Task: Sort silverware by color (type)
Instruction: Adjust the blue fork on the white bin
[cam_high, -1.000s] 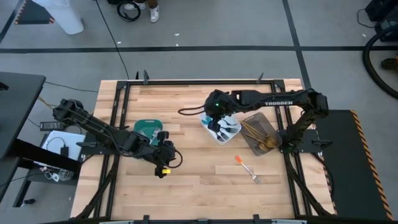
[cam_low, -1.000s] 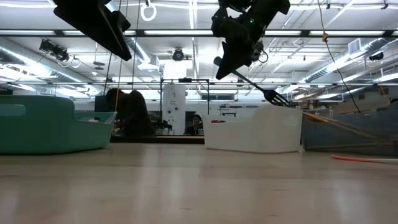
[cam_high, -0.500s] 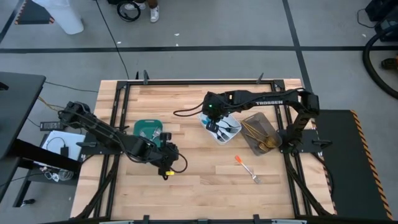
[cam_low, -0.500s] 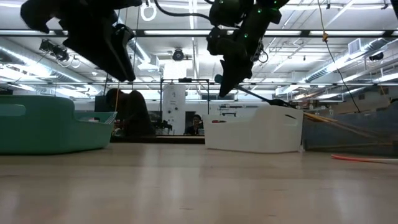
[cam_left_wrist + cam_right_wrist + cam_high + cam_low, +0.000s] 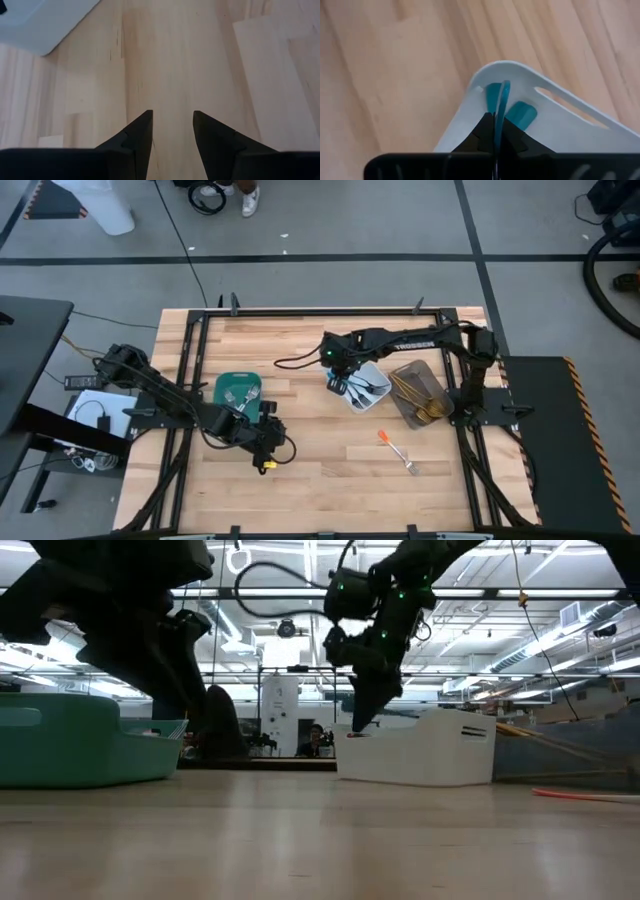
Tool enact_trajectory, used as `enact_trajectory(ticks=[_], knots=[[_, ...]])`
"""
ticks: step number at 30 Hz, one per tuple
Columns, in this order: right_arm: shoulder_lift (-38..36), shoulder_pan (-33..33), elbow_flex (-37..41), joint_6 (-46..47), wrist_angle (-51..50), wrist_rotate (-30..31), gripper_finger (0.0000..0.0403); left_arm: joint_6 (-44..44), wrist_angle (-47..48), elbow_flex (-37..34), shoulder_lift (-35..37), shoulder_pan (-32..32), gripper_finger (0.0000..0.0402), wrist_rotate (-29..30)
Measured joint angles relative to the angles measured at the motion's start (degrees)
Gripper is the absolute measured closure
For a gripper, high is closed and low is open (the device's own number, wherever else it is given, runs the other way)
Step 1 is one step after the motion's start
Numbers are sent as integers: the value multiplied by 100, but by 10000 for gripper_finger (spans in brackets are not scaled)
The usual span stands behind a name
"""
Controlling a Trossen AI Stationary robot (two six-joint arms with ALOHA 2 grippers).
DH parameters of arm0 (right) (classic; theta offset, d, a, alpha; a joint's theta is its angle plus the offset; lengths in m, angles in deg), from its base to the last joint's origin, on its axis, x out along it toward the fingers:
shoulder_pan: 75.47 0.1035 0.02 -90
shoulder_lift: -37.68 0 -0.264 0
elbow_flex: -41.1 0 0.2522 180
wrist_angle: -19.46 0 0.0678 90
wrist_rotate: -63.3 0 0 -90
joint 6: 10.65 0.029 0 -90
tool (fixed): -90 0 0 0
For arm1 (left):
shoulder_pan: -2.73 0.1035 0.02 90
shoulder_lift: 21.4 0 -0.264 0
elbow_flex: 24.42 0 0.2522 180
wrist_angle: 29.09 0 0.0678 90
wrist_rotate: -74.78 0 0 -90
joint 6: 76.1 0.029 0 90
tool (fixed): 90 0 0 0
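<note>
My right gripper (image 5: 338, 379) is over the far-left corner of the white tray (image 5: 560, 107), fingers (image 5: 482, 131) clenched on a blue-handled utensil (image 5: 501, 107). In the right wrist view the handle runs straight out from between the fingers, edge-on, its tip above the tray's inner corner. Another blue handle (image 5: 522, 114) lies in the tray just beside it. The held piece's long axis points down into the tray, so my guess is the release comes here, at the tray's end nearest the worktop's centre.

My left gripper (image 5: 264, 442) hangs above bare worktop (image 5: 175, 60) in front of the teal tray (image 5: 228, 381), fingers (image 5: 136, 134) spread, nothing between them.

One orange-handled fork (image 5: 397, 450) lies loose on the worktop, on the right half, slanting away from both trays there. The right arm is nearer it. The grey-brown tray (image 5: 402, 370) holds the gold pieces (image 5: 418, 395).
</note>
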Motion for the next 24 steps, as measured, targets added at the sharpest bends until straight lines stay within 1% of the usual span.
enact_trajectory(ticks=[5,9,11,14,19,24], knots=[[288,-61,0,104,82,-61,394,4,98,7,60,-4,253,-5],[514,-58,0,381,109,-217,394,-46,412,4,303,-16,253,-74],[633,-58,0,779,199,-275,394,-72,660,2,487,-49,253,-76],[764,-90,2,1612,330,-277,394,-63,860,2,795,-113,253,-81],[773,-191,-2,2664,535,-265,394,50,985,2,1151,-211,253,-93],[739,-214,-2,3444,843,-274,394,238,1245,4,1259,-234,253,-134]])
